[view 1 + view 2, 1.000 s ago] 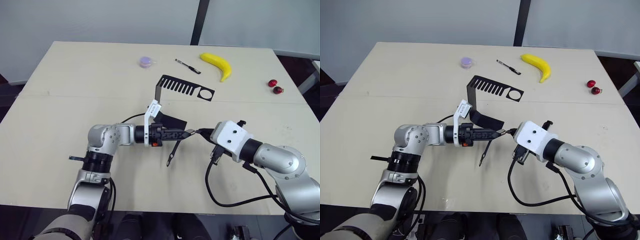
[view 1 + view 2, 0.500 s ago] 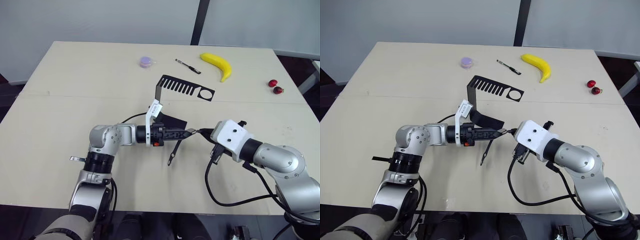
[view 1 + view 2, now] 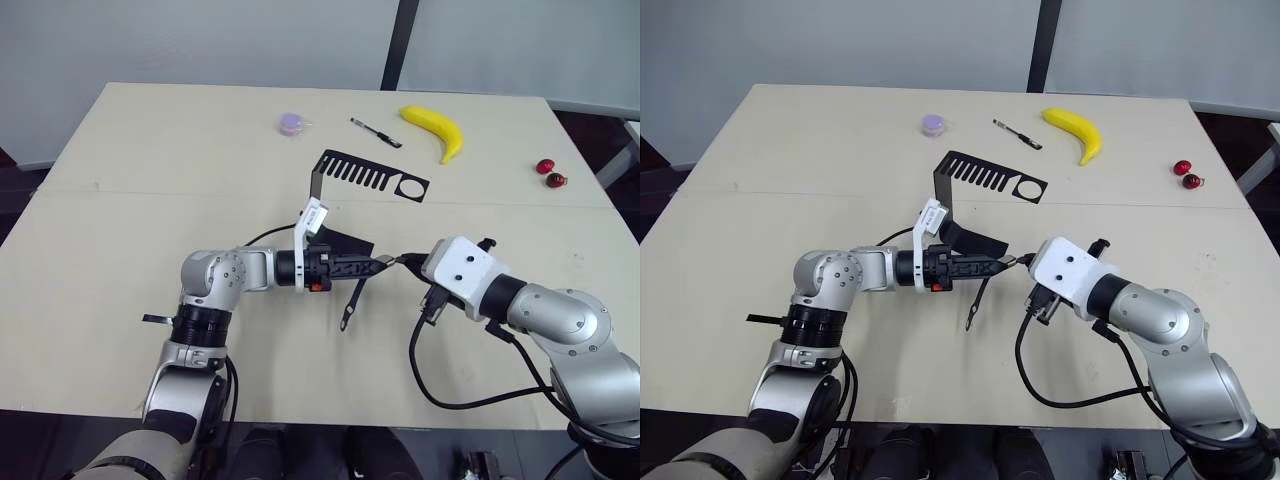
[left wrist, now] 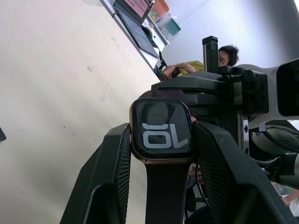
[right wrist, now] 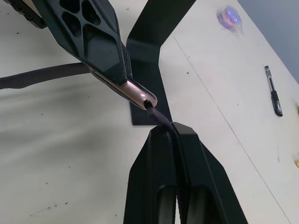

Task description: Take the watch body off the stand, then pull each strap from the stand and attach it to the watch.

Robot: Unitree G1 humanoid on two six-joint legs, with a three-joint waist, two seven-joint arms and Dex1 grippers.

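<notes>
My left gripper (image 3: 374,266) is shut on the watch body (image 4: 161,130), its fingers (image 4: 110,172) pressing both sides of the case. The screen shows white digits. One dark strap (image 3: 352,300) is fixed to the case and hangs down toward the table. My right gripper (image 5: 174,128) is shut on the second strap (image 5: 161,116), whose free end meets the edge of the watch body (image 5: 135,93). Both grippers meet tip to tip above the table, in front of the black stand (image 3: 370,178).
Behind the stand lie a black pen (image 3: 375,132), a banana (image 3: 435,128) and a small purple dish (image 3: 293,123). Two red berries (image 3: 550,172) sit at the far right. A person (image 4: 205,65) shows in the background of the left wrist view.
My left gripper has edged slightly right with the watch body, closer to the right gripper. The right gripper has hardly moved.
</notes>
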